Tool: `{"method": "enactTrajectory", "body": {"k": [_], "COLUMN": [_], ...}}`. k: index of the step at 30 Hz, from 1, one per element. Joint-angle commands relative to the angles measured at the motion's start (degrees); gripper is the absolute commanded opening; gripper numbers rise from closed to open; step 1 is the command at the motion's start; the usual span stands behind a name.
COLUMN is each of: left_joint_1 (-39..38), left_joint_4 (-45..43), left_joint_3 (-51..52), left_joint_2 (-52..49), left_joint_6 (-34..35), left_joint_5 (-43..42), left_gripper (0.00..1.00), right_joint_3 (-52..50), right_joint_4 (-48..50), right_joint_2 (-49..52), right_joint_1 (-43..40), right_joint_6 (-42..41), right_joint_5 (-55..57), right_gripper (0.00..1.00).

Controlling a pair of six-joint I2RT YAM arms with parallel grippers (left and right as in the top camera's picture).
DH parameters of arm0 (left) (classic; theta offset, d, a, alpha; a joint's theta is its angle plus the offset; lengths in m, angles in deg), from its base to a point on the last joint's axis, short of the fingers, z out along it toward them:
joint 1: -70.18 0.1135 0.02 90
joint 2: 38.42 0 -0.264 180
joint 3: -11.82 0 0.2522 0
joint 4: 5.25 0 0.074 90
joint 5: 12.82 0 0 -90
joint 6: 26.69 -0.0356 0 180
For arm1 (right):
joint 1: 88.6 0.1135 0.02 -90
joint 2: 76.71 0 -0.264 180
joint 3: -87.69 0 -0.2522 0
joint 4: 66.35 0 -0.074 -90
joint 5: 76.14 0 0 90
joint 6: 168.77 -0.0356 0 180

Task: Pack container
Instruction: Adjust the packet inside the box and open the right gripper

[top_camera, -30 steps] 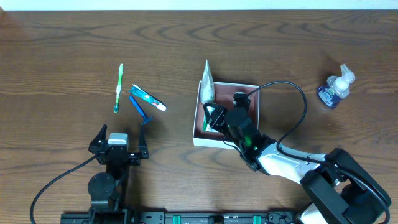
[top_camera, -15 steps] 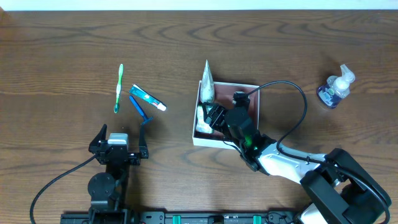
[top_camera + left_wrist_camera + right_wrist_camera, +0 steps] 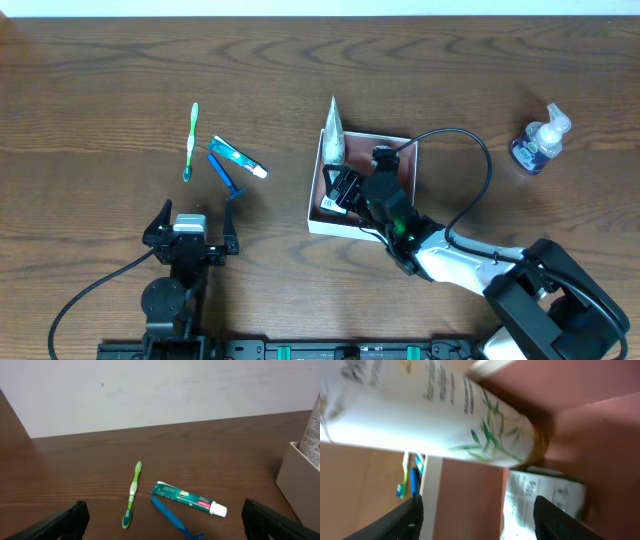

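Well, the right gripper [image 3: 341,188] hangs jaws apart inside the container [image 3: 325,226] at mid-table; the left gripper [image 3: 197,212] (also spread wide) sits nearer the toothpaste [image 3: 238,157], which lies slantwise just ahead of it.

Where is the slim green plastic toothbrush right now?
In the overhead view the green toothbrush lies on the left of the wooden table, just left of the green-and-white toothpaste tube and blue razor, beyond the left gripper.
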State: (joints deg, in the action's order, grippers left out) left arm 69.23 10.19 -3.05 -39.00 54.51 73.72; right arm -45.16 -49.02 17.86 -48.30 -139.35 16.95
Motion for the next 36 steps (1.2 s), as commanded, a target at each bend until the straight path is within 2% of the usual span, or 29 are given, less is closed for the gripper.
{"method": "enactTrajectory", "body": {"k": [1, 10, 15, 19, 30, 36], "left_joint_1": [0.28, 0.28, 0.28, 0.28, 0.28, 0.28], "left_joint_4": [2.14, 2.14, 2.14, 2.14, 2.14, 2.14], "left_joint_3": [0.87, 0.87, 0.87, 0.87, 0.87, 0.87], "left_joint_2": [0.28, 0.28, 0.28, 0.28, 0.28, 0.28], "left_joint_6": [0.35, 0.35, 0.35, 0.35, 0.35, 0.35], "left_joint_5": [-0.2, -0.22, -0.2, -0.2, -0.2, -0.2], "left_gripper": [0.98, 0.98, 0.98, 0.98, 0.98, 0.98], "right_joint_3": [1.49, 4.52, 7.37, 7.76, 7.76, 7.76], "right_joint_4": [-3.58, -31.65, -42.99, -45.27, -54.03, -54.75], "right_joint_2": [-4.48, -19.23, -22.45, -22.18, -22.18, -22.18], "right_joint_1": [-1.62, -6.51, -6.71, -6.69, -6.82, -7.74], "right_joint_6": [5.62, 17.27, 21.09, 21.42, 15.78, 16.15], "right_joint_5": [-3.52, -6.51, -5.03, -5.07, -2.27, -0.22], "right_gripper": [0.68, 0.7, 0.73, 0.73, 0.7, 0.71]}}
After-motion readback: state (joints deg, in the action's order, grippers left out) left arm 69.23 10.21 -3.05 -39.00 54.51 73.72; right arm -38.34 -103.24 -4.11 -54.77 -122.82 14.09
